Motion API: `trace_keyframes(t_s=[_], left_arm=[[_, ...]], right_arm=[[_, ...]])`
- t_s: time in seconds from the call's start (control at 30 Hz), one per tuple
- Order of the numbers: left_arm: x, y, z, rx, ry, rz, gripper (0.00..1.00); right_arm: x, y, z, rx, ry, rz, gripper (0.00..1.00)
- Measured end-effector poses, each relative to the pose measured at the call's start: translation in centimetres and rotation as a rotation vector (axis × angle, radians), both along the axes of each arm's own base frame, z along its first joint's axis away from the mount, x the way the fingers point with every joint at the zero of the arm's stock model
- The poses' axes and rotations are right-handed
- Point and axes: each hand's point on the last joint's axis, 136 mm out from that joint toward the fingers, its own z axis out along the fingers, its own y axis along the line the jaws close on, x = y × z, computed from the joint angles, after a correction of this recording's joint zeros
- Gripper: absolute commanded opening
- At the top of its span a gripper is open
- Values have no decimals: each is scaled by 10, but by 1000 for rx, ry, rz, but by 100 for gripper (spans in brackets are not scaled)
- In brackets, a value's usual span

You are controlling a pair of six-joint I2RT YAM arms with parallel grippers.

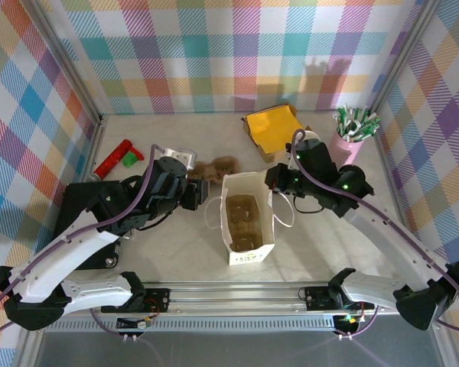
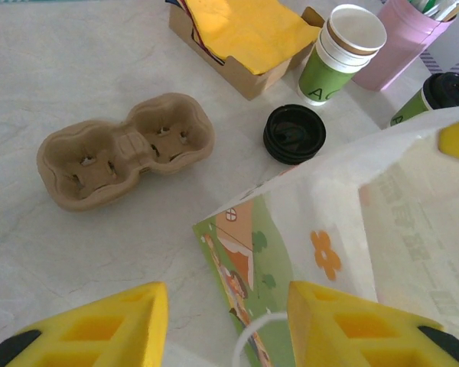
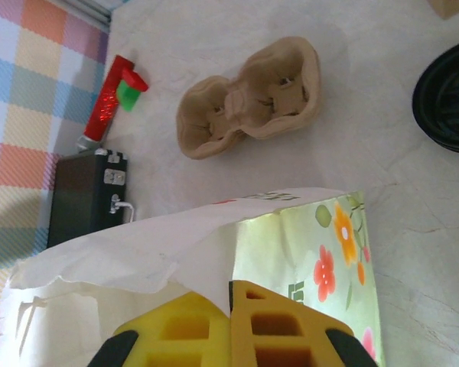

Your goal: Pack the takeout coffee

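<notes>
The black-lidded takeout coffee [image 2: 446, 89] stands on the marbled tabletop [image 2: 76, 46] beside the pink cup [image 2: 398, 42], half hidden behind the crinkled rim of the paper bag [image 2: 413, 206]. The right gripper [image 3: 229, 306] is pressed together on that rim. The left gripper [image 2: 228, 300] is spread, with the bag's handle loop between its fingers. A moulded pulp carrier [image 2: 126, 149] lies in open room.

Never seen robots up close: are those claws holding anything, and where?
The right gripper pinches the paper bag by its top rim. The left gripper is open, holding nothing.
</notes>
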Motion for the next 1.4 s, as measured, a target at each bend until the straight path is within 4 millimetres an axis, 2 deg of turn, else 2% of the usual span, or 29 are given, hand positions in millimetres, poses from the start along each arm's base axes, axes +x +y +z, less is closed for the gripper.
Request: trace_keyframes(t_s=[0.13, 0.27, 0.4, 0.53, 0.6, 0.8, 0.97, 1.17, 1.27, 1.4], left_arm=[[-2, 4, -2, 1, -2, 8, 46], [-3, 9, 0, -4, -11, 15, 47], [-4, 13, 2, -10, -20, 23, 47], [-4, 14, 3, -14, -23, 28, 48], [-5, 15, 4, -15, -23, 28, 48], [-6, 17, 2, -6, -19, 32, 50], [-8, 26, 4, -7, -31, 53, 57], [-6, 40, 8, -6, -62, 116, 64], [-5, 44, 5, 9, -66, 135, 66], [-3, 47, 2, 23, -70, 151, 67]], right_arm=[[5, -2, -11, -16, 39, -26, 12], [8, -7, -13, -31, 47, -52, 16], [12, -10, -13, -36, 48, -77, 32], [18, -12, -11, -49, 45, -87, 41], [20, -15, -7, -57, 39, -91, 51], [29, -36, 34, -100, -77, -113, 64], [27, -82, 56, -174, -172, -193, 72], [29, -150, 61, -306, -211, -343, 81], [33, -184, 53, -370, -190, -417, 85], [38, -226, 26, -442, -90, -500, 88]])
